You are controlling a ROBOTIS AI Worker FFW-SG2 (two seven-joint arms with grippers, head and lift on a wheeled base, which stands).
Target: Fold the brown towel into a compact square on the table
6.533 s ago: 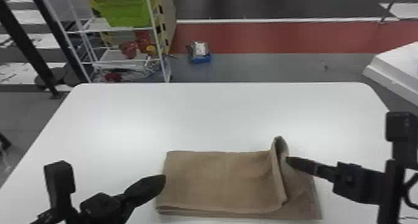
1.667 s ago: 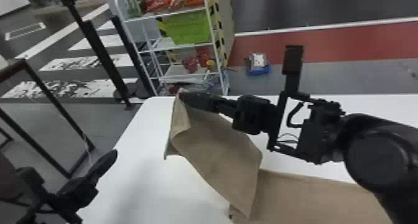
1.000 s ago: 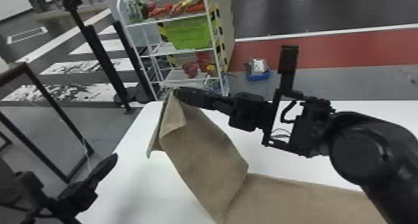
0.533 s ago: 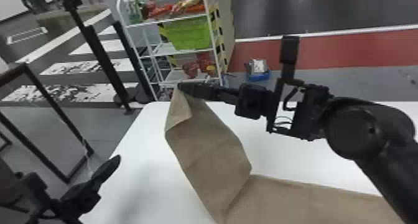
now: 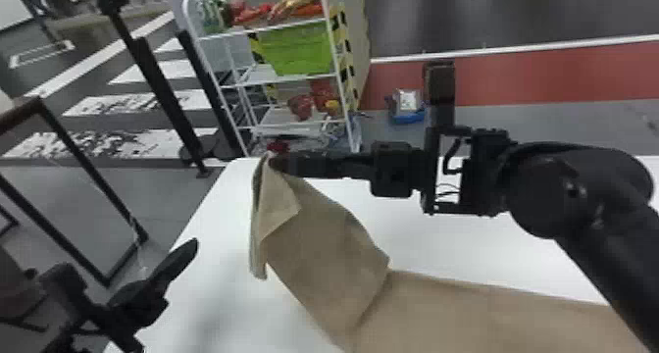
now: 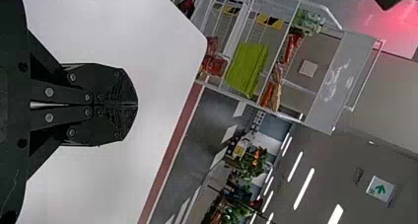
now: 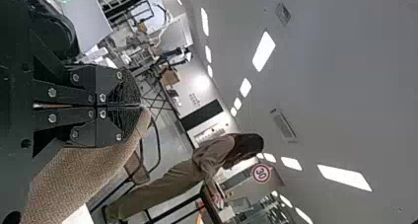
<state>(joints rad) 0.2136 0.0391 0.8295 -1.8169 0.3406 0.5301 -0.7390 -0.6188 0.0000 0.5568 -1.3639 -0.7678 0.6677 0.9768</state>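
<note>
Table (image 5: 451, 239) below, towel corner (image 5: 275, 192) seemingly lower

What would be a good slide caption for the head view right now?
Right gripper holding up one end of the brown towel, the rest lying on the white table.

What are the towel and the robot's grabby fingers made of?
The brown towel looks like soft, matte cloth, maybe cotton: it bends into folds, and the right wrist view shows a bumpy weave. The right gripper's fingers look like hard black plastic or painted metal, I can't tell which, with small shiny screws that look like metal.
</note>
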